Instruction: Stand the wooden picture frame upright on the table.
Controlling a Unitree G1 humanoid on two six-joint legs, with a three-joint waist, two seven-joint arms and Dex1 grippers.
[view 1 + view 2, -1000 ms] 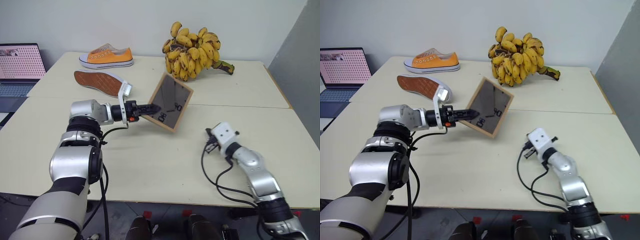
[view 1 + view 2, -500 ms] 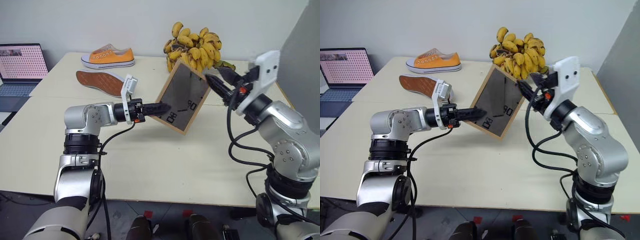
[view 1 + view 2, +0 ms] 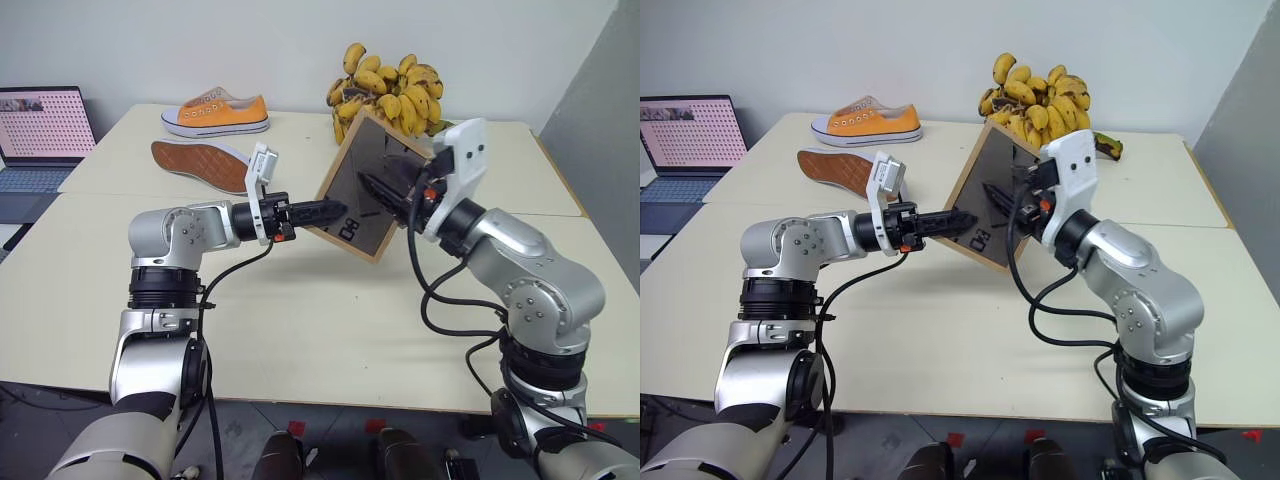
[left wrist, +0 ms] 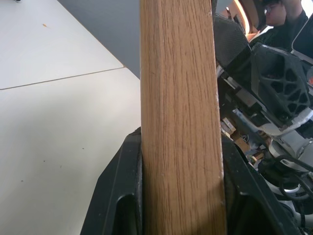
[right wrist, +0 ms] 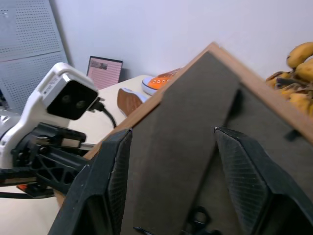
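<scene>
The wooden picture frame (image 3: 362,150) hangs tilted above the table (image 3: 300,320), its dark back board facing me. My left gripper (image 3: 338,211) is shut on the frame's lower left edge; in the left wrist view the light-wood edge (image 4: 178,98) is clamped between the two black fingers (image 4: 129,186). My right gripper (image 3: 372,185) is open at the back board. In the right wrist view its fingers (image 5: 115,166) straddle the fold-out stand (image 5: 181,127). The picture side is hidden.
A bunch of bananas (image 3: 385,90) lies just behind the frame. An orange shoe (image 3: 215,112) and a second shoe on its side (image 3: 200,165) sit at the far left. A laptop (image 3: 40,130) stands off the left edge. A person (image 4: 281,19) is off to the right of the table.
My right arm rose from the table at the right and swung left to the frame's back, and its gripper opened. The left gripper carried the frame slightly up and to the right.
</scene>
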